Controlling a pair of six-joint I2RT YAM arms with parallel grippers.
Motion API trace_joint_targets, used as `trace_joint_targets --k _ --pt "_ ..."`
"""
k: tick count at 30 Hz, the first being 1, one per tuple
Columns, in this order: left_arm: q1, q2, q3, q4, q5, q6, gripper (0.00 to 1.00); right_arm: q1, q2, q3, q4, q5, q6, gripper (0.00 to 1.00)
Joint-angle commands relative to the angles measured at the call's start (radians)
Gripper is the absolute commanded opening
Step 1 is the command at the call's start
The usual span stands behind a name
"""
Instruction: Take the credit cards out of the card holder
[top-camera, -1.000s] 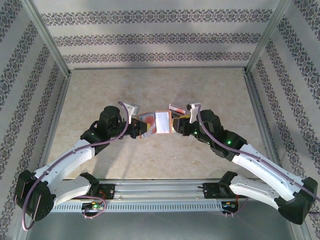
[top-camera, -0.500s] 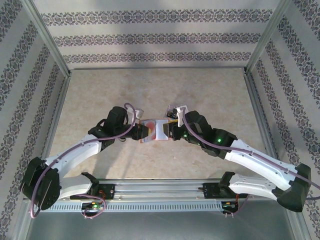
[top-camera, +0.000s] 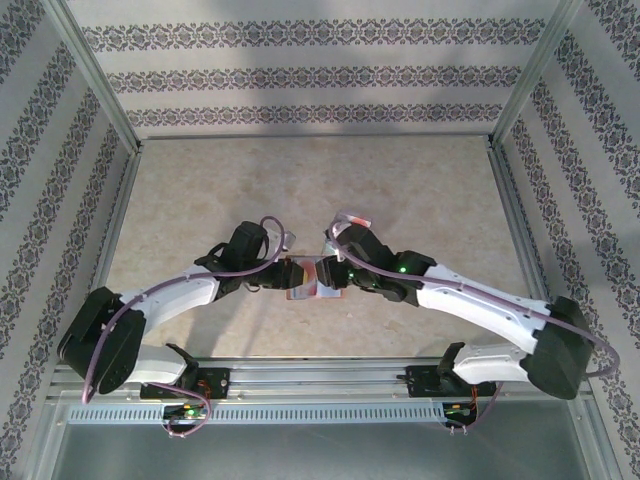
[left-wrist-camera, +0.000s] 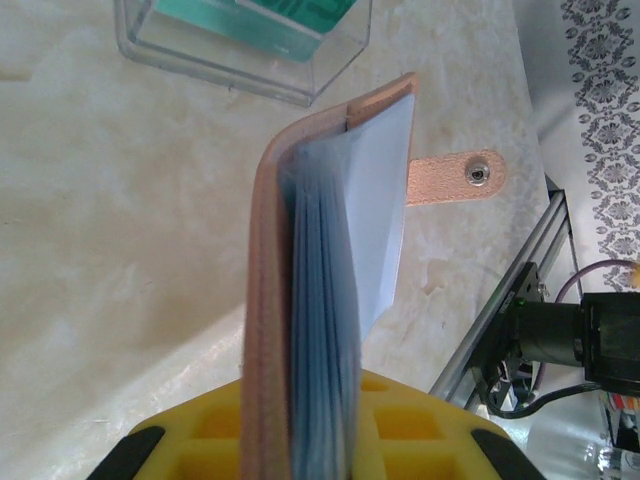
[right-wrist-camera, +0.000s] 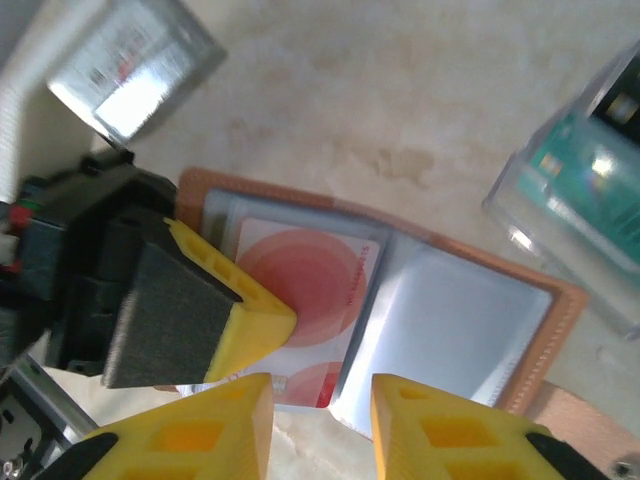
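Nearby, a clear tray (left-wrist-camera: 330, 72) of teal cards (left-wrist-camera: 270, 20) sits beyond the card holder (left-wrist-camera: 300, 300).

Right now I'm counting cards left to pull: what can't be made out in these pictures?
- Top external: the left end effector and right end effector cover most of the card holder; pockets too small to read.
- Left wrist: the card holder is edge-on and blurred, hiding any cards.
- Right wrist: the red card's print is blurred; the clear tray is cut off by the right edge, its teal contents uncountable.
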Motion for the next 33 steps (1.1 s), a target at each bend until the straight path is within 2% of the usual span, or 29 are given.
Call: trace_joint_targets --k 1,6,8,10,15,17,24,28,33 --pt "-0.015 0.038 -0.003 0.048 0.067 -0.005 0.07 -0.004 0.054 0.0 -0.004 -0.071 0.044 0.28" --pt "-0.016 0.083 -0.008 0.035 0.094 0.012 0.1 -0.073 0.091 -0.079 0.076 -0.169 0.119 0.16" --pt "-0.015 0.096 -0.007 0.022 0.088 0.024 0.12 -0.086 0.099 -0.103 0.094 -0.179 0.135 0.16" --pt "-0.015 0.112 -0.005 0.018 0.087 0.033 0.13 -0.096 0.117 -0.115 0.091 -0.175 0.147 0.2" --pt "-0.016 0.161 0.008 0.017 0.085 0.049 0.16 -0.106 0.191 -0.116 0.099 -0.213 0.143 0.19" --pt "-0.014 0.165 0.019 -0.017 0.069 0.072 0.2 -0.113 0.212 -0.119 0.113 -0.226 0.15 0.22" --pt "-0.009 0.111 0.065 -0.2 -0.078 0.165 0.44 -0.148 0.275 -0.163 0.158 -0.235 0.19 0.24" --pt "-0.009 0.078 0.083 -0.273 -0.154 0.18 0.5 -0.149 0.311 -0.166 0.171 -0.253 0.197 0.24" --pt "-0.009 0.01 0.12 -0.404 -0.328 0.189 0.55 -0.15 0.325 -0.177 0.19 -0.249 0.205 0.24"
